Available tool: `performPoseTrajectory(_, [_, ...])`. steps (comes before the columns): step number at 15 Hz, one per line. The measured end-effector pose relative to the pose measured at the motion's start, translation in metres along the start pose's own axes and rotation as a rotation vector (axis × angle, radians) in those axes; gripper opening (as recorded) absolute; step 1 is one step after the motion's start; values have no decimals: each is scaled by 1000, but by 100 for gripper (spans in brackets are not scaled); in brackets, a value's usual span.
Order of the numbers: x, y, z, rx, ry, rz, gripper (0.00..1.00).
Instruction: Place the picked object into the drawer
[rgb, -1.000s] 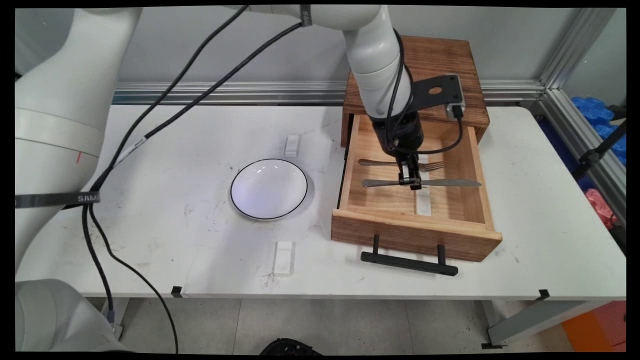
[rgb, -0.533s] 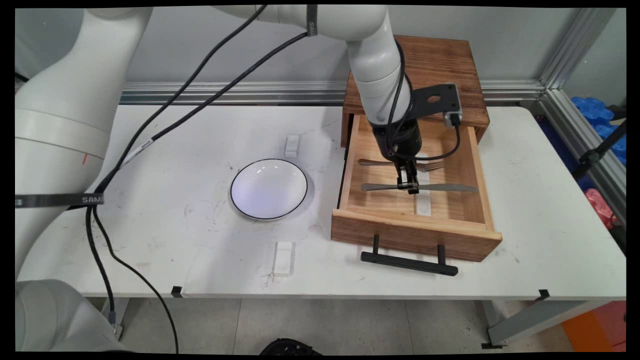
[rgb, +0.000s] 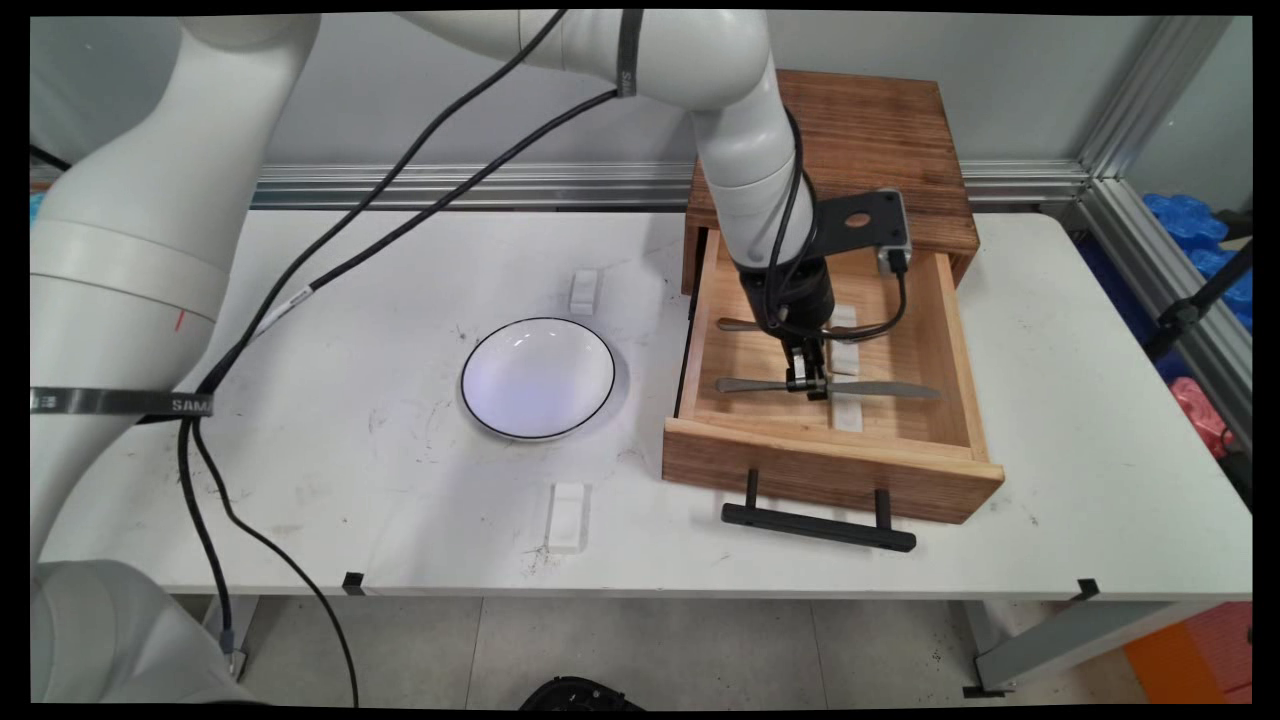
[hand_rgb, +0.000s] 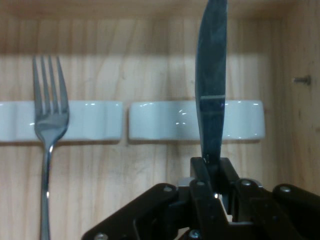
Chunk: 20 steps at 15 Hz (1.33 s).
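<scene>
Inside the open wooden drawer (rgb: 955, 330), my gripper (rgb: 808, 385) is shut on a steel table knife (rgb: 880, 390) near its middle. The knife lies crosswise, handle to the left, blade to the right. In the hand view the knife's blade (hand_rgb: 211, 75) rises from between my fingers (hand_rgb: 200, 170) over a white rest (hand_rgb: 165, 121). A steel fork (rgb: 738, 325) lies just behind the knife, partly hidden by the hand; the hand view has the fork (hand_rgb: 49, 120) at the left, tines on another white rest (hand_rgb: 90, 121).
A white bowl with a dark rim (rgb: 538, 378) sits left of the drawer. Two small white blocks (rgb: 583, 291) (rgb: 567, 515) lie behind and before it. The drawer's black handle (rgb: 818, 526) juts toward the near edge; the wooden cabinet (rgb: 870, 130) stands behind.
My gripper has moved down with the knife. The knife now lies lower. The fork has stayed put.
</scene>
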Motion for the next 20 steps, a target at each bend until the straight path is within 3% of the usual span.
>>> performPoseTrajectory(20, [-12,-10,28,2,12,66,0])
